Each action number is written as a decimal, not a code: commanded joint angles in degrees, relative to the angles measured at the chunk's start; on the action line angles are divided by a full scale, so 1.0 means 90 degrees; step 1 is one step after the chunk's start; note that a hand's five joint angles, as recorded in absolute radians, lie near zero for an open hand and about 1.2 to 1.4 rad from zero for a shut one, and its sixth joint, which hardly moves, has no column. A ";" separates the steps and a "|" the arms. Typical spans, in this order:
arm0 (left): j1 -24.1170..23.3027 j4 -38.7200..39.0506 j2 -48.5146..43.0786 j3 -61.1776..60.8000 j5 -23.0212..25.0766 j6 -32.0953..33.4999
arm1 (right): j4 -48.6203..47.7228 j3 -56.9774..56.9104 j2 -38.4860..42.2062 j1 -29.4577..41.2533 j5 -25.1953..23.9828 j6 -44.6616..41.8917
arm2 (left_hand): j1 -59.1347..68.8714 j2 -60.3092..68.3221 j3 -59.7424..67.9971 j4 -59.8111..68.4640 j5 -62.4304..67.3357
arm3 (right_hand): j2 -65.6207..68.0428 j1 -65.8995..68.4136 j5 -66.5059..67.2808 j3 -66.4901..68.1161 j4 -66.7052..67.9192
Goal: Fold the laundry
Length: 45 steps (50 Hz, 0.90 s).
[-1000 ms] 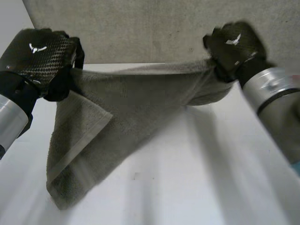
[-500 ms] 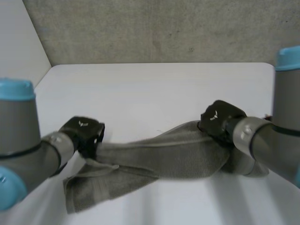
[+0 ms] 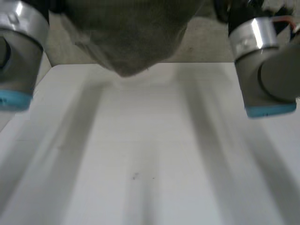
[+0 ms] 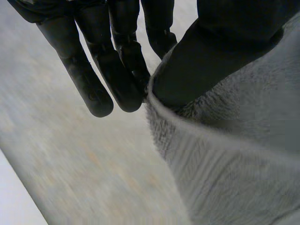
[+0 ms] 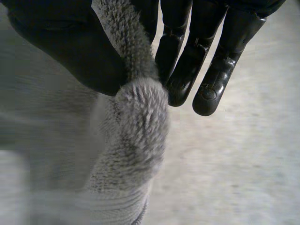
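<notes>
Above the table [image 3: 140,164], left hand [image 4: 225,51] and right hand [image 5: 56,47] pinch the towel [image 3: 126,33].

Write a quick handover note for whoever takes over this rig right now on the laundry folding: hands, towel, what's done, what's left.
Left robot hand: shut on the grey towel, pinching its hemmed edge between thumb and fingers.
Right robot hand: shut on the towel too, pinching a bunched part of it.
Towel: held up between the arms, sagging in the middle, above the white table.
Done: towel is gripped by both hands and is off the table; no fold to be seen.
Left: lay it flat, then fold it.
</notes>
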 commanded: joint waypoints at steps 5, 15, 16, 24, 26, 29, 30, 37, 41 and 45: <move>0.0235 0.0158 0.0079 -0.3221 0.0200 0.0032 | 0.1473 0.2463 0.0257 -0.0242 -0.0454 0.0616 | 0.1231 0.1135 0.1145 0.1140 0.1136 | 0.1364 0.2730 0.1470 0.1309 0.1301; 0.0274 0.0167 -0.0517 -0.4323 0.0258 0.0061 | 0.2332 0.2748 0.1079 -0.0272 -0.0425 0.1544 | 0.1231 0.1135 0.1145 0.1140 0.1136 | 0.1364 0.2730 0.1470 0.1309 0.1301; 0.0275 0.0167 -0.0517 -0.4325 0.0258 0.0061 | 0.2334 0.2748 0.1079 -0.0272 -0.0425 0.1545 | 0.1231 0.1135 0.1145 0.1140 0.1136 | 0.1364 0.2730 0.1470 0.1309 0.1301; 0.0255 -0.0067 -0.0068 -0.4647 0.0288 0.0042 | 0.3565 0.2660 0.0620 -0.0321 -0.0454 0.1799 | 0.1231 0.1135 0.1145 0.1140 0.1136 | -0.3059 -0.1693 -0.2953 -0.3114 -0.3122; 0.0206 -0.0126 0.0068 -0.4744 0.0288 0.0042 | 0.3905 0.2650 0.0455 -0.0418 -0.0464 0.1916 | 0.1231 0.1135 0.1145 0.1140 0.1136 | -0.3746 -0.2380 -0.3640 -0.3802 -0.3809; 0.0177 -0.0135 0.0186 -0.4822 0.0278 0.0032 | 0.4149 0.2611 0.0280 -0.0486 -0.0455 0.2052 | 0.1231 0.1135 0.1145 0.1140 0.1136 | -0.4961 -0.3594 -0.4854 -0.5016 -0.5024; 0.0177 -0.0135 0.0186 -0.4823 0.0278 0.0032 | 0.4150 0.2611 0.0279 -0.0487 -0.0454 0.2053 | 0.1231 0.1135 0.1145 0.1140 0.1136 | -0.4965 -0.3599 -0.4859 -0.5021 -0.5028; 0.0206 -0.0135 0.0284 -0.4988 0.0268 -0.0007 | 0.4852 0.2105 -0.0151 -0.1013 -0.0795 0.1917 | 0.1231 0.1135 0.1145 0.1140 0.1136 | -0.4966 -0.3600 -0.4860 -0.5021 -0.5029; 0.0216 -0.0135 0.0342 -0.5057 0.0278 -0.0007 | 0.5215 0.1771 -0.0161 -0.1219 -0.1109 0.1565 | 0.1231 0.1135 0.1145 0.1140 0.1136 | -0.4928 -0.3562 -0.4822 -0.4983 -0.4991; 0.0216 -0.0135 0.0362 -0.5154 0.0268 -0.0007 | 0.5624 0.1469 -0.0015 -0.1375 -0.1557 0.0961 | 0.1231 0.1135 0.1145 0.1140 0.1136 | -0.4983 -0.3617 -0.4877 -0.5039 -0.5046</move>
